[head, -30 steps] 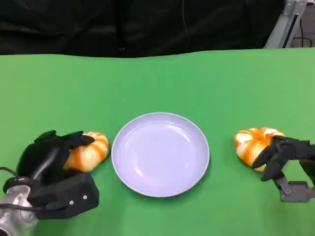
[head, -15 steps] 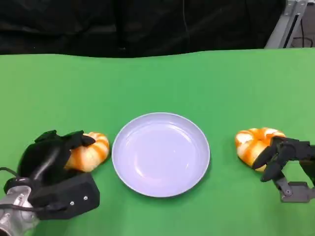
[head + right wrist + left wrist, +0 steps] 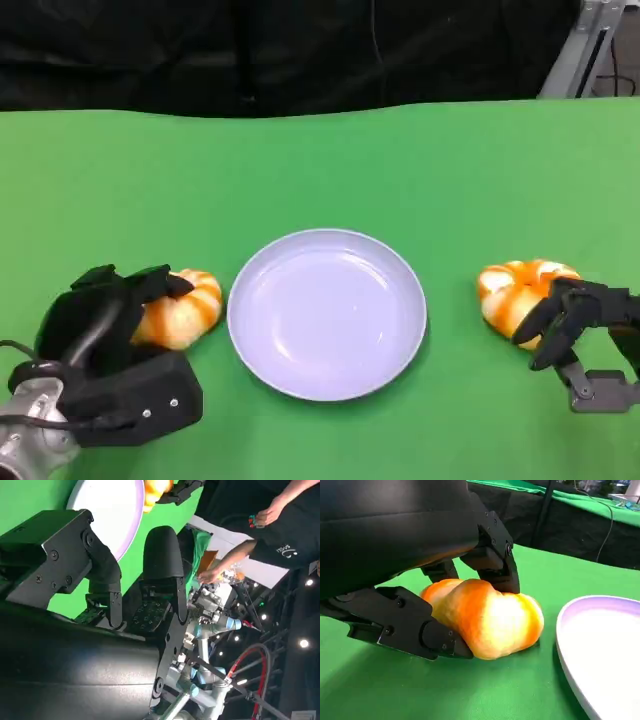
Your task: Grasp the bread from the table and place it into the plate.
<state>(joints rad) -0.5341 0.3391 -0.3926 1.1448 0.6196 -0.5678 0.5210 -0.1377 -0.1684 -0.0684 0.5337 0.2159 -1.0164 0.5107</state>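
One bread (image 3: 185, 308) is gripped on the green table (image 3: 320, 160) by the left robot hand (image 3: 100, 320), just left of the plate (image 3: 327, 313). A second bread (image 3: 512, 290) lies below the right robot hand (image 3: 575, 315), which is empty, near the table's right edge.

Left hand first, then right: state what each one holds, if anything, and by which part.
The left hand grips the left bread across its near end. The right hand holds nothing; its fingers are in the air, higher than the right bread.
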